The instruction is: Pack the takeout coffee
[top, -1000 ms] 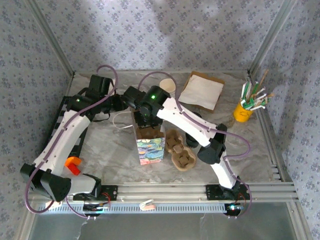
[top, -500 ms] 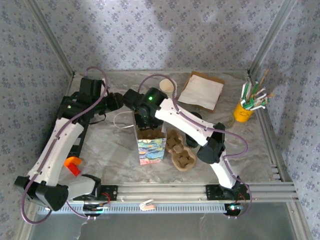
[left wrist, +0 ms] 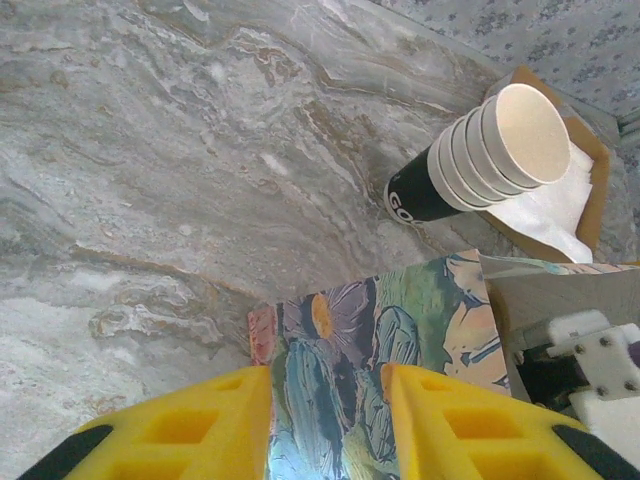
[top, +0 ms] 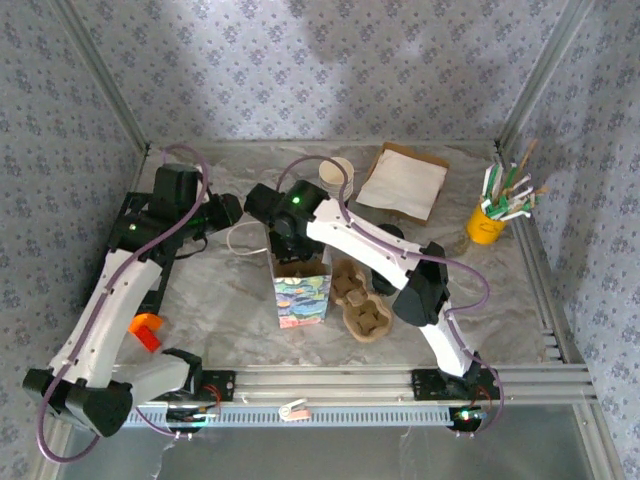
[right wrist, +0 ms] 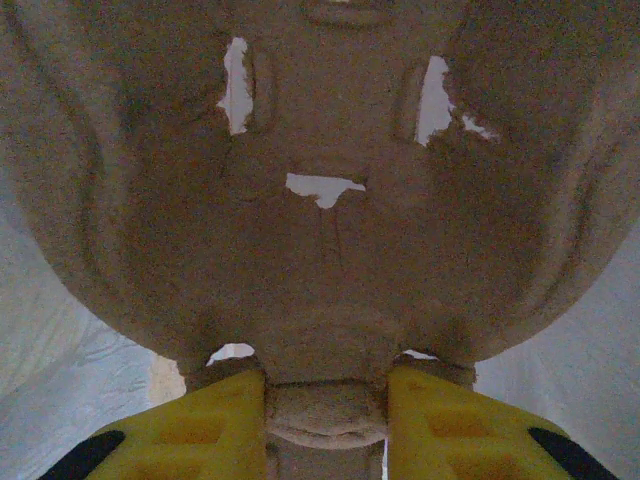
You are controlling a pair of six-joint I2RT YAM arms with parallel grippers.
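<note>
The paper bag (top: 301, 296) with a colourful print stands upright at the table's middle. My right gripper (top: 288, 243) reaches down into its open top, shut on the centre tab of a brown pulp cup carrier (right wrist: 320, 200); in the right wrist view the gripper (right wrist: 326, 388) pinches that tab between its yellow fingers. A second pulp carrier (top: 360, 302) lies on the table right of the bag. My left gripper (top: 227, 212) hovers left of the bag's top, open (left wrist: 328, 373), with the bag's printed side (left wrist: 400, 330) below the gap. A stack of paper cups (top: 336, 173) (left wrist: 480, 150) lies behind the bag.
White napkins on a brown card (top: 404, 181) lie at the back right. A yellow cup of stirrers and straws (top: 489, 222) stands at the far right. An orange object (top: 146, 330) sits near the left arm. The bag's white handle loop (top: 240, 240) lies left of the bag.
My left arm has drawn back to the left, away from the bag's top. The right gripper stays in the bag's mouth with the carrier, now lower than before.
</note>
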